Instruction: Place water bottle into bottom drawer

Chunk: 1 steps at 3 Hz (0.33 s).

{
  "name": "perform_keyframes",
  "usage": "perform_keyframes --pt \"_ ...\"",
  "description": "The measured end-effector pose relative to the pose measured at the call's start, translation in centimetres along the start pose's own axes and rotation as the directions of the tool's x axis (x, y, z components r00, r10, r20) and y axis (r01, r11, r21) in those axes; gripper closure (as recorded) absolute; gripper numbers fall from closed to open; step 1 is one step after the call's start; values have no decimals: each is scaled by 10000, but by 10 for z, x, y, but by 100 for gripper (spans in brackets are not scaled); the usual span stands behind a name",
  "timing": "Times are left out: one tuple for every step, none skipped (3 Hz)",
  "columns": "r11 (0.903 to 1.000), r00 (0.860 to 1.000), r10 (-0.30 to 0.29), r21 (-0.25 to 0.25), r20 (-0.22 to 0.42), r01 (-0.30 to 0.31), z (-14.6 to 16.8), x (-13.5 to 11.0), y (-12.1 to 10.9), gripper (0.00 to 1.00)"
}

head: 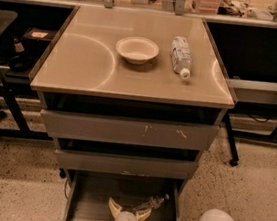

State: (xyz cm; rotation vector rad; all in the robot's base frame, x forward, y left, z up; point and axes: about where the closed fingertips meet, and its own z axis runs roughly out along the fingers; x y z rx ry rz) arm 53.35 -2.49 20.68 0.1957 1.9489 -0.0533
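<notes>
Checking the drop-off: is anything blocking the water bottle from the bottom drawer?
Nothing visible does. The water bottle already lies inside the pulled-out bottom drawer, right beside the open hand, which is low over the drawer floor.

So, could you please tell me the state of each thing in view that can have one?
claw: open, low over the bottom drawer's front end.
water bottle: lying on its side in the bottom drawer, beside the claw.
bottom drawer: pulled out.
middle drawer: pushed in, or nearly.
top drawer: pushed in, or nearly.
labelled bottle: capped, lying on its side on the cabinet top.
bowl: upright, looks empty.
</notes>
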Motion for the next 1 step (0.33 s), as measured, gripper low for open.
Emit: perform_keyframes --pt "10000 10000 0 0 0 0 0 0 0 0"
